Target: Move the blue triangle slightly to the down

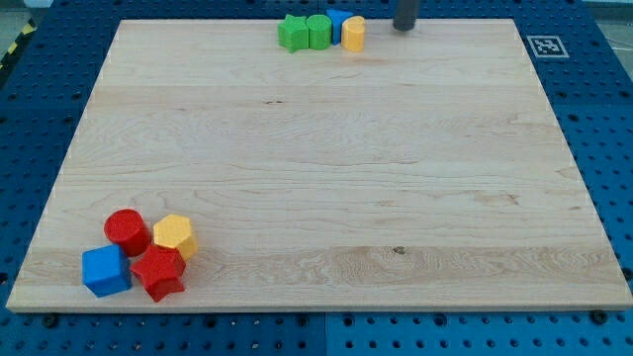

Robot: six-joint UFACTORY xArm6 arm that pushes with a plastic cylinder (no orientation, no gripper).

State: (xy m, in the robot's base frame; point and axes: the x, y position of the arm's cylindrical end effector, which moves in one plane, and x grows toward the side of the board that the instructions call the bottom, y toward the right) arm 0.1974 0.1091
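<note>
Blue pegboard surrounds the pale wooden board [316, 168]; the small blue triangular block [337, 22] sits at its top edge, wedged between a green cylinder [318, 32] and a yellow rounded block [353, 34]. My tip [405, 28], a bare rod with no fingers to open or close, stands just right of this row. Bring it round above the triangle and push straight down briefly, avoiding both neighbours.

A pale wooden board [326, 168], its grain plainly visible and its finish smooth and matt, lies on a blue perforated metal-looking table [603, 109]. The coloured blocks, among them a red cylinder [127, 229] and a green star [293, 33], look like matt plastic.
</note>
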